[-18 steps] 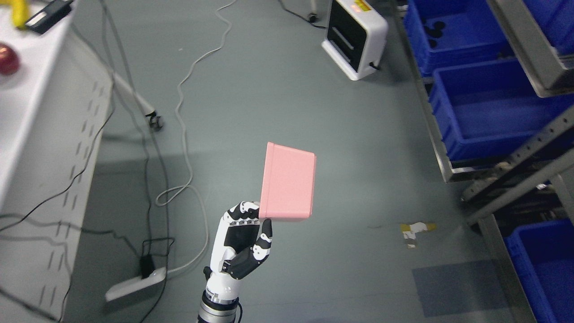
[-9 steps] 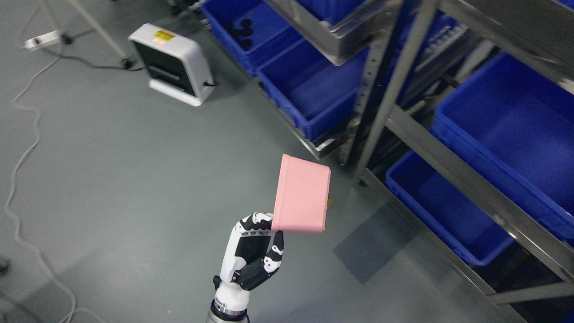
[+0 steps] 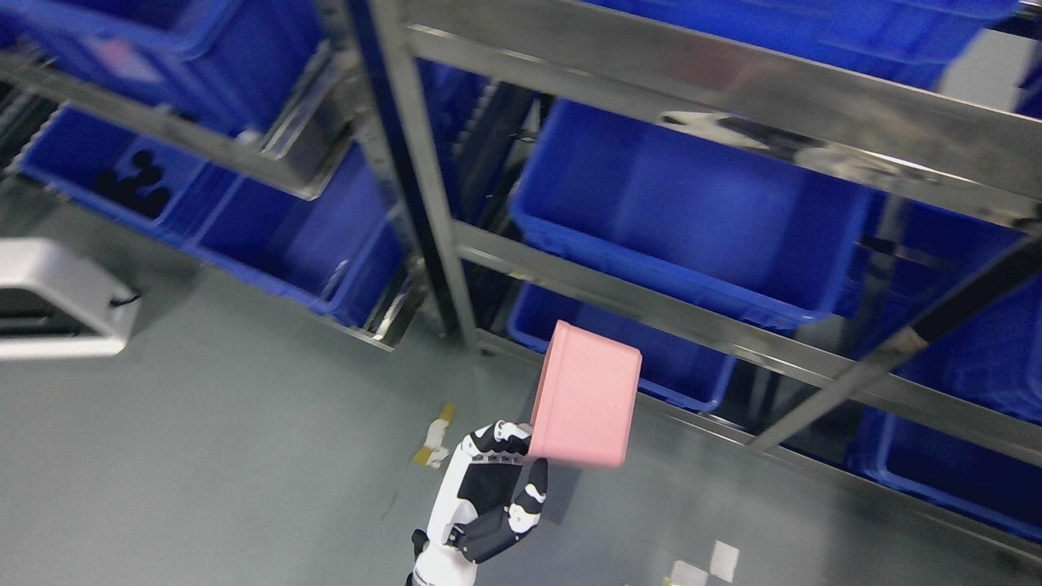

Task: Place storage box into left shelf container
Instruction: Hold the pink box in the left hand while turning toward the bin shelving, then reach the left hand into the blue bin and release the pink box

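Observation:
My left hand (image 3: 521, 460), white and black, rises from the bottom edge just left of the middle, shut on the lower edge of the pink storage box (image 3: 588, 395). The box is held upright above the grey floor, in front of the metal shelf rack (image 3: 423, 195). Directly behind it sits a low blue container (image 3: 676, 374), and a large blue container (image 3: 692, 203) rests on the shelf level above. Further blue containers (image 3: 277, 236) fill the rack section at the left. My right hand is out of view.
A white boxy device (image 3: 57, 301) stands on the floor at the left edge. Black items (image 3: 134, 183) lie in the far left blue container. Scraps of tape (image 3: 435, 439) mark the floor near my hand. Slanted steel rails (image 3: 733, 342) cross in front of the containers.
The whole picture has swung from open floor onto the shelf rack, so the camera has moved. My left hand keeps its hold on the pink box at about the same spot in the picture.

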